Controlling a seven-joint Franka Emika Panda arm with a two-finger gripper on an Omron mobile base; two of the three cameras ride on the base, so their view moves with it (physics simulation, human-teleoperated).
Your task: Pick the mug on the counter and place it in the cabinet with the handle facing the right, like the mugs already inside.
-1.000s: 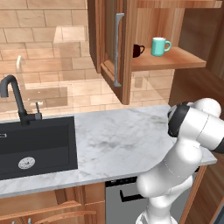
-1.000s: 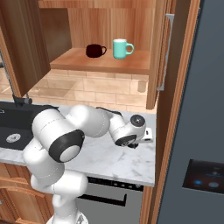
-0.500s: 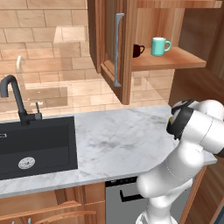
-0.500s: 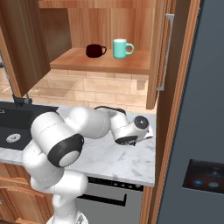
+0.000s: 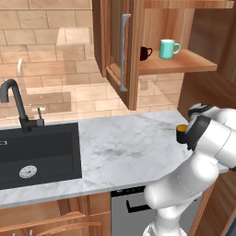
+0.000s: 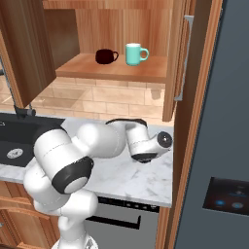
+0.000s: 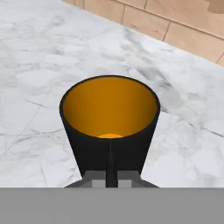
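One black sink (image 5: 37, 150) with one black faucet (image 5: 16, 106) is set in the left part of the marble counter (image 5: 124, 147). Two mugs are seen on the open cabinet's (image 5: 184, 62) shelf: one dark mug (image 5: 145, 53) to the left, one teal mug (image 5: 168, 48) beside it. At the counter's right edge, one black mug (image 7: 109, 124) with an orange inside is clamped at its handle by the closed gripper (image 7: 110, 175).

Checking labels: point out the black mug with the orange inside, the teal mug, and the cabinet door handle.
black mug (image 7: 109, 144): hand view, front of outer wall.
teal mug (image 6: 133, 54): right base view, middle of body.
door handle (image 5: 123, 53): left base view, midway along the bar.
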